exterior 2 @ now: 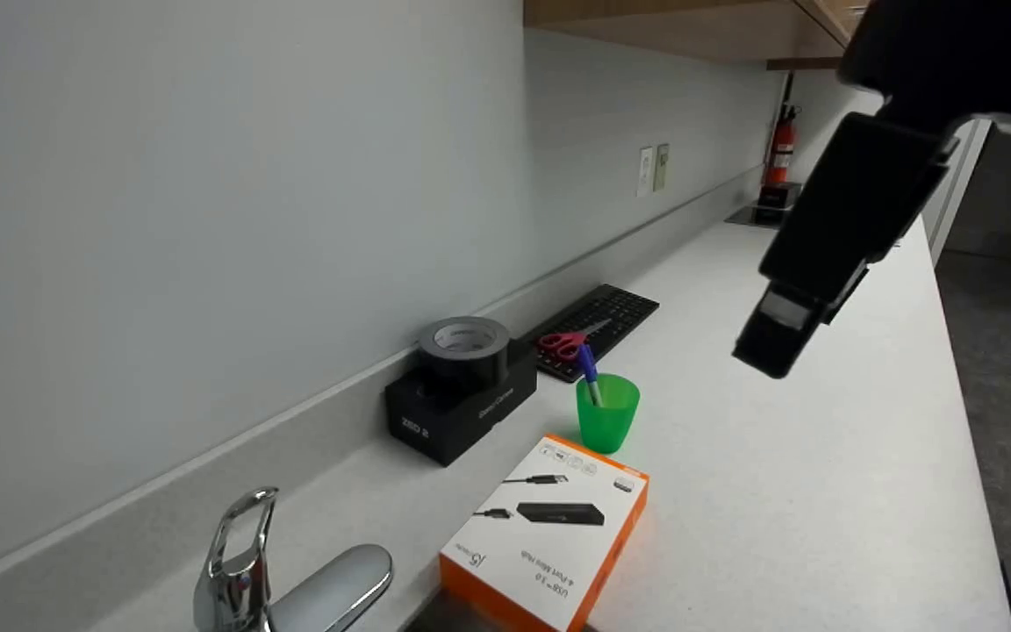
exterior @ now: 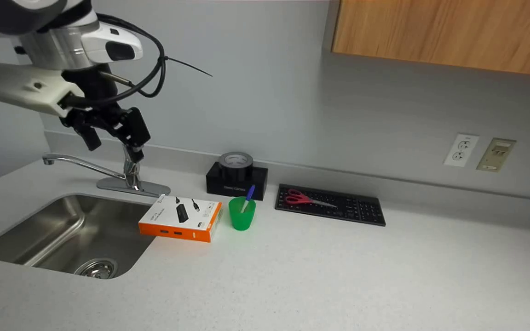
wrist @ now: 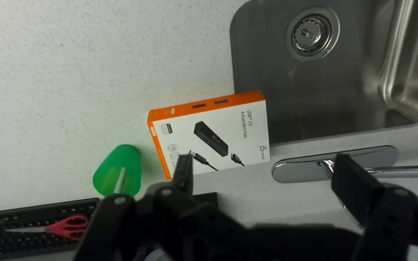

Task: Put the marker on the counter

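The marker has a blue cap and a white body. It leans upright with its cap up in a translucent green cup [exterior: 241,219], and the marker [exterior: 249,194] sticks out above the rim. Marker [exterior 2: 590,367] and cup [exterior 2: 606,426] also show in the other exterior picture. In the wrist view the marker [wrist: 120,180] shows inside the cup [wrist: 127,157], its cap mostly hidden behind my finger. The cup stands on the white speckled counter [exterior: 329,276]. My gripper [exterior: 113,149] is open and empty, high above the sink and faucet. In the wrist view my gripper [wrist: 263,166] has its fingers wide apart.
A white and orange box [exterior: 180,216] lies beside the cup, overhanging the sink [exterior: 62,234]. A faucet [exterior: 131,177] stands behind the sink. A black box with tape [exterior: 236,174] and a keyboard with red scissors [exterior: 329,204] lie along the wall. A cabinet [exterior: 449,34] hangs above.
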`<action>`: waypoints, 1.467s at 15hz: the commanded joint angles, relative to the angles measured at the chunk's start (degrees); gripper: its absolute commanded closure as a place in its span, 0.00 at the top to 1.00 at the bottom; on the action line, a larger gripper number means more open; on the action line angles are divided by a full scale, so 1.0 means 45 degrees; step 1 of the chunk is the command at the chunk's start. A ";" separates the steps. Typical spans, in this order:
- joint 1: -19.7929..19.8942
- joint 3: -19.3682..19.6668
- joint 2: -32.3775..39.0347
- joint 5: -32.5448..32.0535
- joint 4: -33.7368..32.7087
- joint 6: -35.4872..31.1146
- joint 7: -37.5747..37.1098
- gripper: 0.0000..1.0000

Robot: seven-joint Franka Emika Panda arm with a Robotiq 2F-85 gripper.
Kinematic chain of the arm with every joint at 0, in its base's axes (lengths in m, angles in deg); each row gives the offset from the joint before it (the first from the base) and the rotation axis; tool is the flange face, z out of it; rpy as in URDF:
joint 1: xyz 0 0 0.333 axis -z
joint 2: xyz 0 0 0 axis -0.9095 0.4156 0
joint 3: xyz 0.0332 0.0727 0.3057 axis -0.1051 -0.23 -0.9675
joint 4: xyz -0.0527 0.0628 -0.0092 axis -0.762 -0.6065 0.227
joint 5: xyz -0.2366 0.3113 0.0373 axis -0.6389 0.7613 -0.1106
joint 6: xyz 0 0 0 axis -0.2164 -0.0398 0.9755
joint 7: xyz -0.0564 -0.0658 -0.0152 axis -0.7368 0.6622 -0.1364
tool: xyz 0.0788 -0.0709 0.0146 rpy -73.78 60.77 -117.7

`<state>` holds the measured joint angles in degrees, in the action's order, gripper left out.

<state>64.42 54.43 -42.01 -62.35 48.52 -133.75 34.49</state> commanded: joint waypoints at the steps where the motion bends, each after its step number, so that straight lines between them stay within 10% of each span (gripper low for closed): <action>1: 0.0214 0.0539 0.1178 -0.0188 -0.1042 0.0553 0.0383 1.00; 11: 0.1184 0.2424 0.6815 -0.0640 -0.4902 0.0325 0.0207 1.00; 22: 0.0995 0.2621 0.6803 -0.0557 -0.4496 0.0040 0.0440 1.00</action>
<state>69.35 65.75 -12.44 -64.76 29.09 -133.31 36.56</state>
